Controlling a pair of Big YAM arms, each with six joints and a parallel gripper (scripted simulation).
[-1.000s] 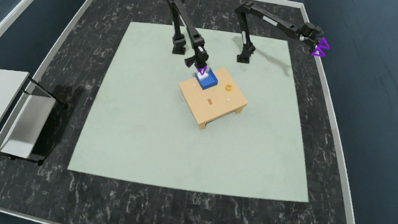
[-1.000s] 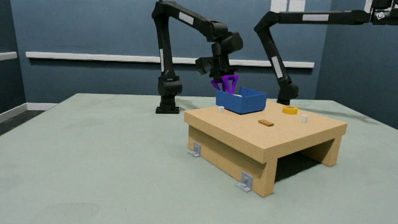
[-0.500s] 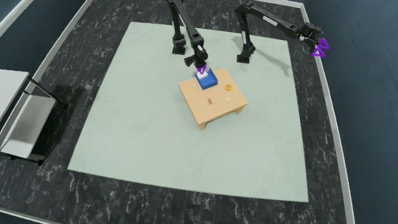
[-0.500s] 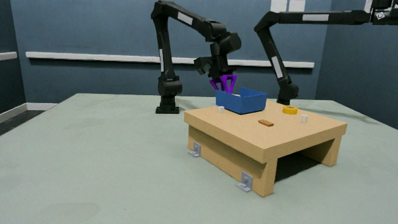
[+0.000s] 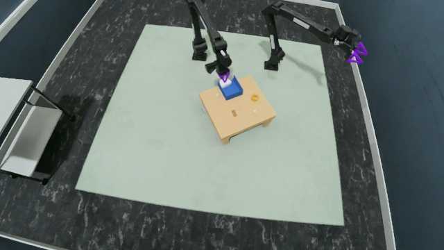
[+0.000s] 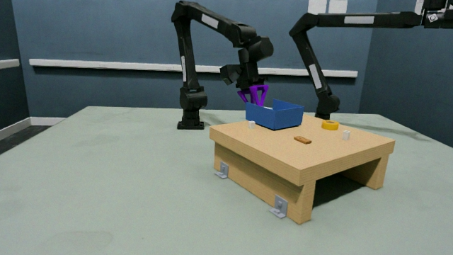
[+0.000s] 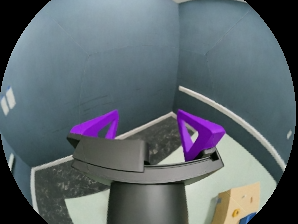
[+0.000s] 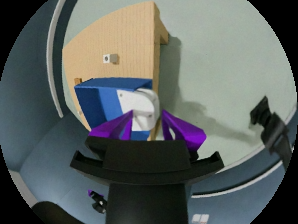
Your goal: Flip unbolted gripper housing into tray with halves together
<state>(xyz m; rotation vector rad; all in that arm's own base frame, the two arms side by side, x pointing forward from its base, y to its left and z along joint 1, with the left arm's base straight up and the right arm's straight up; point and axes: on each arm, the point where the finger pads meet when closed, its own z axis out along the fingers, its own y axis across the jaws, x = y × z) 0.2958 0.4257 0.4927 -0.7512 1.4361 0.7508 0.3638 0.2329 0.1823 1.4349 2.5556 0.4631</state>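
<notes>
The right pincer point(image 5: 225, 80) point(image 6: 253, 104) point(image 8: 147, 113), half-spread and apparently empty, hovers over the white housing point(image 5: 225, 83) point(image 6: 269, 108) point(image 8: 145, 102) at the blue tray's point(image 5: 231, 97) point(image 6: 274, 118) point(image 7: 248, 218) point(image 8: 112, 83) far-left end, presumably lining up a grip. The left pincer point(image 5: 357, 53) point(image 7: 147, 113) point(image 8: 92, 191), wide, waits well apart, leaving room.

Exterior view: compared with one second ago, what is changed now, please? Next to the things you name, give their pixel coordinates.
The right claw point(image 5: 225, 80) point(image 6: 253, 103) point(image 8: 147, 113) has shifted slightly toward the picture's left. No grasp or release is visible; it is open above the housing point(image 5: 225, 83) point(image 6: 269, 108) point(image 8: 144, 106). The tray point(image 5: 233, 94) point(image 6: 275, 120) point(image 8: 91, 106), tape point(image 5: 254, 97) point(image 6: 330, 125) and left arm point(image 5: 305, 23) point(image 6: 361, 20) look the same as before.
</notes>
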